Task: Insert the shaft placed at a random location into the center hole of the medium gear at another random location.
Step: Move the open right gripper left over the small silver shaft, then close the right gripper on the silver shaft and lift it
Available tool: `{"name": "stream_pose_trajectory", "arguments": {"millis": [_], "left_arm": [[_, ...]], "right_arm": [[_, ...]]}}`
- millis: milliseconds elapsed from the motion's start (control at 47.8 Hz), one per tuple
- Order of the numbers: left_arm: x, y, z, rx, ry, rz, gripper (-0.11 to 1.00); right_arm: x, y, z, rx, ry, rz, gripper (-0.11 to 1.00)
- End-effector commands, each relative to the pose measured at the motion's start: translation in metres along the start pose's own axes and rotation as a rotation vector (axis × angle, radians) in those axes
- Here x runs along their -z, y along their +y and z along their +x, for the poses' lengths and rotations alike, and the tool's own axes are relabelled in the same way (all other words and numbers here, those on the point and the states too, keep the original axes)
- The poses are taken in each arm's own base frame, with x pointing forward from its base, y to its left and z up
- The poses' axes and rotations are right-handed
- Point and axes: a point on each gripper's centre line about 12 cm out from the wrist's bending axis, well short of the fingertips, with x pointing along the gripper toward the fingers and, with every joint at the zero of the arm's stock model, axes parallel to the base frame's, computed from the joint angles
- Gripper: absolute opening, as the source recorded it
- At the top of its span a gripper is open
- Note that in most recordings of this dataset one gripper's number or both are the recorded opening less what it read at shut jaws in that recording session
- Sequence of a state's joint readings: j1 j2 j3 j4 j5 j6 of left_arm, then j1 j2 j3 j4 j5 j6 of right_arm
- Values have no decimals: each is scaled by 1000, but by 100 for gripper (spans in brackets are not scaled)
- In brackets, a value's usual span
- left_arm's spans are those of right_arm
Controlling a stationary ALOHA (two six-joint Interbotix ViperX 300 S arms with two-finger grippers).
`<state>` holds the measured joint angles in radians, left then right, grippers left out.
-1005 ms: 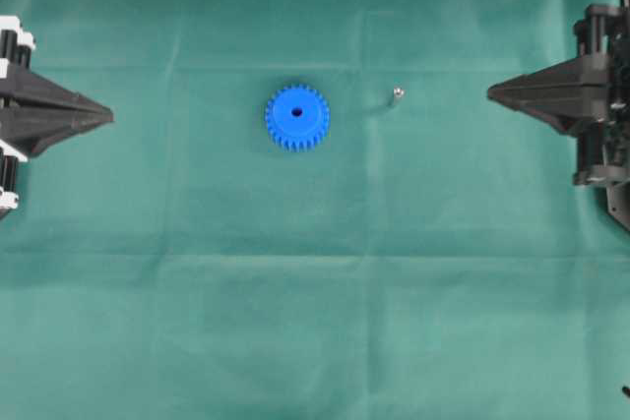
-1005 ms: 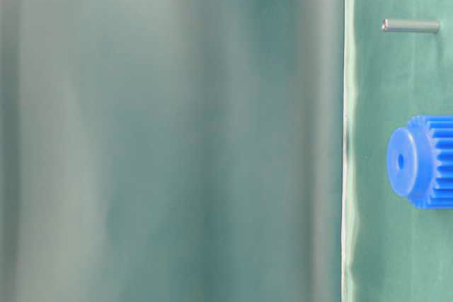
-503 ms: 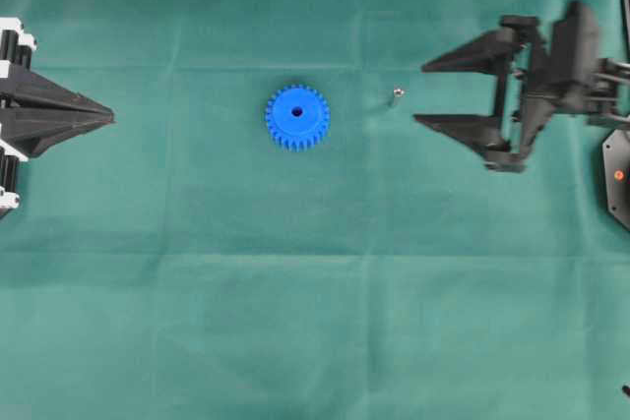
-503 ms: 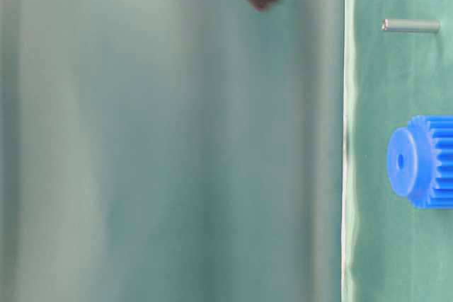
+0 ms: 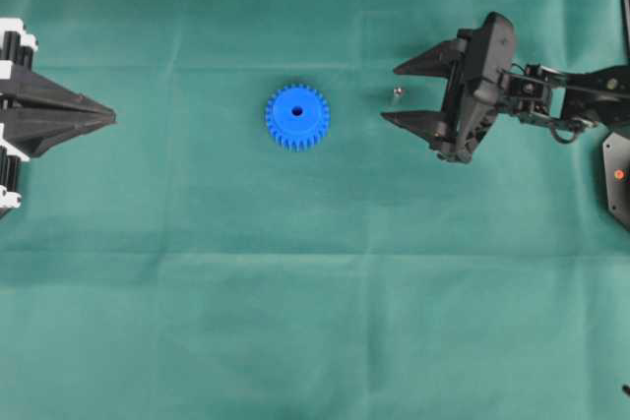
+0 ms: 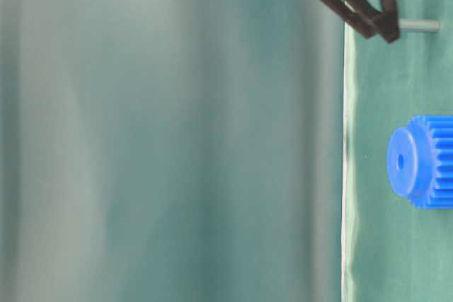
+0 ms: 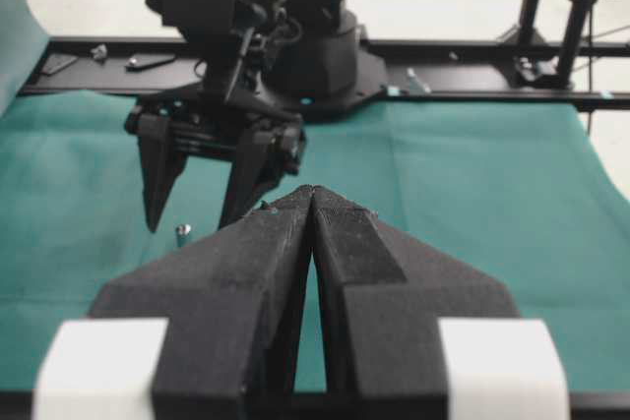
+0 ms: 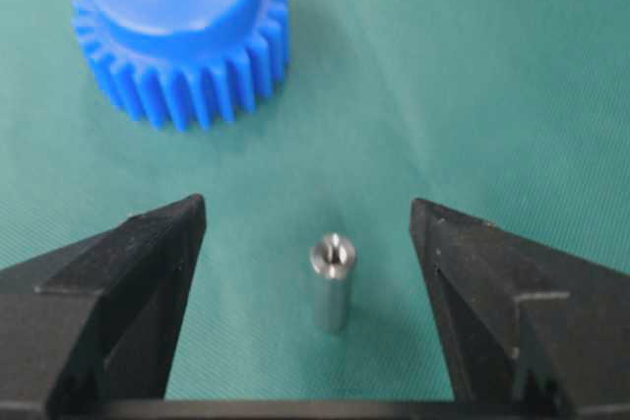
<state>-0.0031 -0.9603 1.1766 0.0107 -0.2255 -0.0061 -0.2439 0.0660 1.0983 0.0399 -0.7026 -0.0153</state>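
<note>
The medium gear (image 5: 297, 117) is bright blue and lies flat on the green cloth, its center hole (image 5: 297, 112) facing up. The shaft (image 5: 397, 93), a short silvery pin, stands upright to the gear's right. My right gripper (image 5: 391, 93) is open, with one finger on each side of the shaft and neither touching it. The right wrist view shows the shaft (image 8: 332, 282) in the gap of the right gripper (image 8: 307, 206), with the gear (image 8: 177, 36) beyond it. My left gripper (image 5: 113, 118) is shut and empty at the far left edge, its tip (image 7: 313, 189) pointing at the gear's side.
Green cloth (image 5: 315, 322) covers the table. In the left wrist view, a black rail (image 7: 472, 49) and camera stands (image 7: 576, 17) lie behind the right arm's base (image 7: 305, 36). The cloth's edge (image 6: 347, 175) shows in the table-level view.
My right gripper opened wide and moved left from the right edge until its fingers straddle the shaft. The left gripper, gear and shaft have not moved.
</note>
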Motion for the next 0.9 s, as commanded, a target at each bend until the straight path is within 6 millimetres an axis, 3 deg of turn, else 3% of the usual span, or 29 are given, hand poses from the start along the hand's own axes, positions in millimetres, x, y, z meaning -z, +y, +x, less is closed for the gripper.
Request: {"name": "stream_pose_trajectory", "arguments": {"millis": [0, 209, 398, 628, 880], "left_arm": [[-5, 1, 2, -4, -11, 5, 0], [-3, 1, 2, -6, 2, 5, 0], [-3, 1, 2, -7, 5, 5, 0], [-2, 2, 2, -10, 8, 5, 0], [-1, 2, 2, -10, 12, 5, 0]], "right_arm": [[-5, -3, 4, 16, -27, 4, 84], [-4, -3, 1, 19, -38, 6, 81], [-5, -3, -2, 12, -57, -4, 68], [-7, -1, -2, 1, -66, -21, 14], [-6, -1, -2, 1, -65, -21, 13]]}}
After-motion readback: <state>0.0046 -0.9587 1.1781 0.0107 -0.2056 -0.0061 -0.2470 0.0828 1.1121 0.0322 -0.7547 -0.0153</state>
